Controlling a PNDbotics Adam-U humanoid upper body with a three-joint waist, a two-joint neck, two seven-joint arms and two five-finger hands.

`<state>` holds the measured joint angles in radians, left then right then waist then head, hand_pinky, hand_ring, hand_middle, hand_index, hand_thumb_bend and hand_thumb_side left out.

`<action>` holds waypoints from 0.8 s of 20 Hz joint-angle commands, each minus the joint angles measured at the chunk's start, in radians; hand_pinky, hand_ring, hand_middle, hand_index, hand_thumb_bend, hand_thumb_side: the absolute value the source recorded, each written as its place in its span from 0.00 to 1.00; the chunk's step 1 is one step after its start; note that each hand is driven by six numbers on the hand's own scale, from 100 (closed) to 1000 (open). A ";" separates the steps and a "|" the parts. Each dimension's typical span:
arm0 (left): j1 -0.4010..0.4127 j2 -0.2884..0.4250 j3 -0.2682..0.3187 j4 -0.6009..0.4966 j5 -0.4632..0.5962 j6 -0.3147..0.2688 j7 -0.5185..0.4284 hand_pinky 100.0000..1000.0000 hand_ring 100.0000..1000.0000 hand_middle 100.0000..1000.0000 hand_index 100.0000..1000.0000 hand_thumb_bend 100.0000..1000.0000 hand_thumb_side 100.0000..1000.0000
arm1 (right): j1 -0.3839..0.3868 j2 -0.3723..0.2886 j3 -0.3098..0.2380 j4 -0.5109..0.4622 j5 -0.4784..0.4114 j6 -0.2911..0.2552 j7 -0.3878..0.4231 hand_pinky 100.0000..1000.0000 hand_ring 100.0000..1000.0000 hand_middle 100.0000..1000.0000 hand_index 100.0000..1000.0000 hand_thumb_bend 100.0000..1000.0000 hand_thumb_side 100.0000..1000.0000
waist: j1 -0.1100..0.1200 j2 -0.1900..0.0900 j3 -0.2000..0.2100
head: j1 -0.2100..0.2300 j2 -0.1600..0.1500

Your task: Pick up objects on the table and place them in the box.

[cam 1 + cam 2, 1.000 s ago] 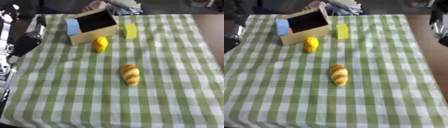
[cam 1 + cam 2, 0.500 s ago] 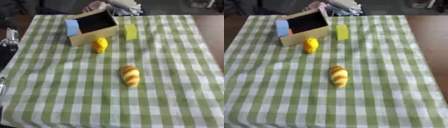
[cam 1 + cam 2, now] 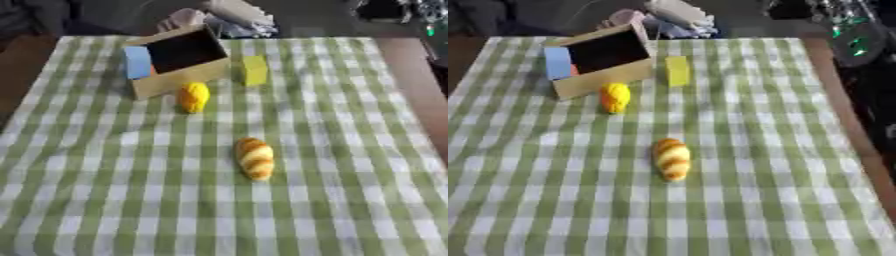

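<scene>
On the table, near-centre: bread roll (image 3: 255, 158), striped golden-brown, lying lengthwise near to far, well apart from everything else.
Table cover: green-and-white checked tablecloth (image 3: 105, 200) spread over the whole work surface; bare brown table edge (image 3: 859, 150) shows along the right side.
Box: cardboard box (image 3: 179, 60) at far left of centre, sitting flat, its dark opening facing up; skewed to the cloth's checks.
Box attachment: blue panel (image 3: 137, 62) on the left end of the box; whether it is a flap or a separate block, cannot tell.
Yellow-orange object: rounded item (image 3: 194, 96) just beside the near wall of the box, possibly touching it; the view is too soft to be sure.
Yellow block: upright yellow block (image 3: 255, 70) just right of the box, apart from it.
Far edge: pale bundled items (image 3: 236, 15) beyond the cloth, behind the box.
Right side: dark equipment with green lights (image 3: 850, 35) at far right, off the table.
Left hand: shows in neither view; state cannot be told.
Right hand: shows partly at the top right, by the green lights; state cannot be told.
</scene>
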<state>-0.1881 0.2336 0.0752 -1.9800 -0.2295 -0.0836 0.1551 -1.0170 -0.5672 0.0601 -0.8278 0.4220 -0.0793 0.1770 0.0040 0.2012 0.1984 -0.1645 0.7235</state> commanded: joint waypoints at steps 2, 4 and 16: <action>-0.012 -0.005 -0.012 -0.020 0.018 -0.015 -0.043 0.68 0.59 0.61 0.79 0.14 0.58 | -0.034 0.009 -0.013 0.050 0.087 0.008 0.009 0.80 0.89 0.90 1.00 0.00 0.11 | -0.016 0.000 0.020 | -0.052 -0.019; -0.015 -0.012 -0.018 -0.020 0.024 -0.019 -0.063 0.68 0.58 0.61 0.79 0.14 0.59 | -0.036 0.022 -0.013 0.067 0.132 0.013 0.014 0.81 0.90 0.91 1.00 0.00 0.11 | -0.017 0.002 0.038 | -0.076 -0.023; -0.016 -0.034 -0.018 -0.020 0.048 -0.025 -0.110 0.68 0.58 0.60 0.79 0.14 0.61 | -0.036 0.096 0.010 0.067 0.231 -0.045 0.186 0.85 0.94 0.94 1.00 0.00 0.34 | -0.016 0.012 0.077 | -0.152 -0.039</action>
<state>-0.1955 0.1923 0.0532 -1.9800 -0.1842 -0.1082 0.0505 -1.0295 -0.4597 0.0683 -0.7346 0.6620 -0.1142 0.3420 -0.0021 0.2154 0.2736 -0.3105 0.6963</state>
